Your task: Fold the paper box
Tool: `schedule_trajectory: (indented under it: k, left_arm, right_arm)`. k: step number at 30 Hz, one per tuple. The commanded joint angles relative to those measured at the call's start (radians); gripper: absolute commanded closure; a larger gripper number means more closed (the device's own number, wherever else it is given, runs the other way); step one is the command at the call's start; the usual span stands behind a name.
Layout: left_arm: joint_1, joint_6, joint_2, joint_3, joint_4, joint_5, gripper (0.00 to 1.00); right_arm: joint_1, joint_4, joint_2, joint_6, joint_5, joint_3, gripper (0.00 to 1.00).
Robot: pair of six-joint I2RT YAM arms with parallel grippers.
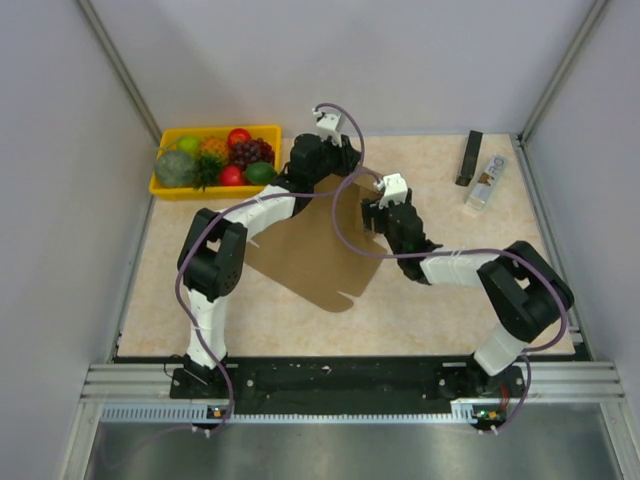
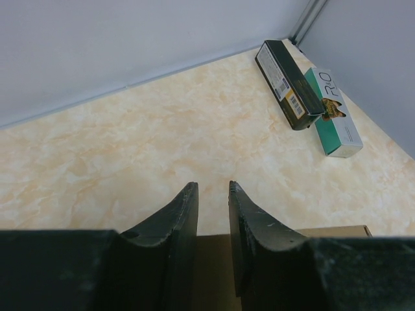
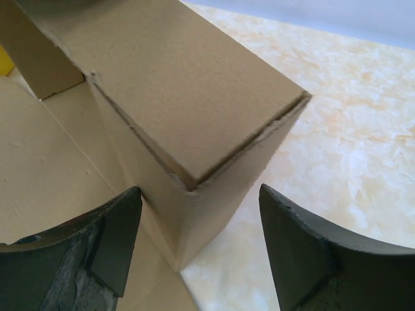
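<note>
The paper box (image 3: 181, 84) corner sits between wide-open right jaws; left jaws nearly closed, grip unclear.

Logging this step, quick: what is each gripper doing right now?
Left gripper: jaws nearly together over the paper box; a grip cannot be told.
Right gripper: open, jaws straddling the box's raised corner, holding nothing.

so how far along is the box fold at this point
Partly done. One side of the paper box stands folded into a raised wall. The right gripper is open around that wall's corner; the left gripper sits at the far edge, grip unclear. Most of the box lies flat, unfolded.
</note>
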Motion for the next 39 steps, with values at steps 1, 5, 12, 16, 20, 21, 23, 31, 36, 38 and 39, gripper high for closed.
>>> schedule_trajectory:
  k: [1, 5, 12, 16, 20, 21, 23, 31, 36, 38, 39]
  left_arm:
    - [0.000, -0.007, -0.048, -0.016, -0.027, 0.007, 0.69]
    - [0.000, -0.018, -0.056, -0.014, -0.030, 0.013, 0.69]
    - [0.000, -0.022, -0.099, -0.016, -0.050, 0.021, 0.68]
    - [0.003, 0.007, -0.171, -0.014, -0.094, 0.006, 0.64]
    - [0.020, 0.014, -0.298, -0.025, -0.186, -0.042, 0.60]
    - [0.021, 0.019, -0.361, -0.055, -0.202, -0.060, 0.60]
    - [0.024, 0.019, -0.436, -0.141, -0.208, -0.106, 0.59]
    - [0.066, -0.009, -0.751, -0.500, -0.128, -0.271, 0.48]
    - [0.107, -0.025, -0.739, -0.565, -0.166, -0.223, 0.49]
    - [0.112, -0.028, -0.733, -0.585, -0.159, -0.215, 0.48]
    - [0.113, -0.038, -0.725, -0.586, -0.163, -0.209, 0.48]
  right_arm:
    - [0.030, 0.087, 0.053, -0.013, 0.114, 0.085, 0.33]
    - [0.032, 0.094, 0.059, 0.012, 0.150, 0.081, 0.52]
    - [0.032, 0.104, 0.076, 0.007, 0.193, 0.082, 0.72]
    - [0.029, 0.114, 0.079, -0.014, 0.201, 0.081, 0.85]
    - [0.007, 0.098, 0.062, -0.020, 0.148, 0.064, 0.99]
    - [0.000, 0.098, 0.056, -0.020, 0.114, 0.058, 1.00]
    - [-0.016, 0.095, 0.036, -0.020, 0.091, 0.044, 1.00]
    - [-0.069, 0.077, 0.018, -0.051, -0.188, 0.013, 1.00]
    - [-0.108, 0.054, 0.011, -0.074, -0.345, 0.010, 1.00]
    - [-0.111, 0.026, 0.015, -0.088, -0.377, 0.024, 1.00]
    - [-0.111, 0.025, 0.016, -0.097, -0.388, 0.025, 1.00]
